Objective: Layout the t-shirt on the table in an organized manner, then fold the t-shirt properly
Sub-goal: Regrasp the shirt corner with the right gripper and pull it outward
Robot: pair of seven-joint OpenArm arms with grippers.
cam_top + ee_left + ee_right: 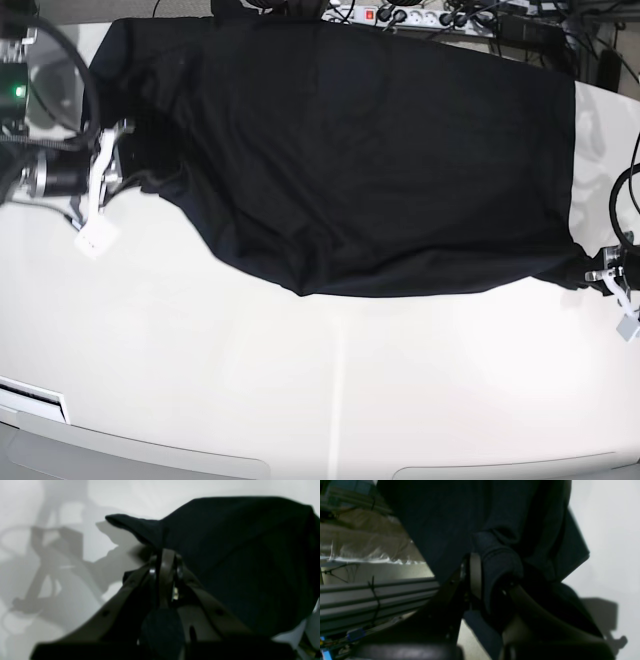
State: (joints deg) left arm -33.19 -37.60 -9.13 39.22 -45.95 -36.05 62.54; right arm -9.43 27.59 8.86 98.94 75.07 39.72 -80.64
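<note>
The black t-shirt (350,150) lies spread wide across the far half of the white table (300,380), stretched between my two grippers. My left gripper (592,270) at the right edge is shut on a corner of the shirt; in the left wrist view its fingers (165,567) pinch the fabric (237,555), which spreads over the table (62,592). My right gripper (135,180) at the left is shut on a bunched edge of the shirt; in the right wrist view cloth (500,562) wraps over its fingers (476,575).
A power strip (400,15) and cables lie along the table's far edge. A white tag (97,238) hangs from the right arm. An aluminium rail (375,597) shows off the table's side in the right wrist view. The table's curved front edge (150,455) is near.
</note>
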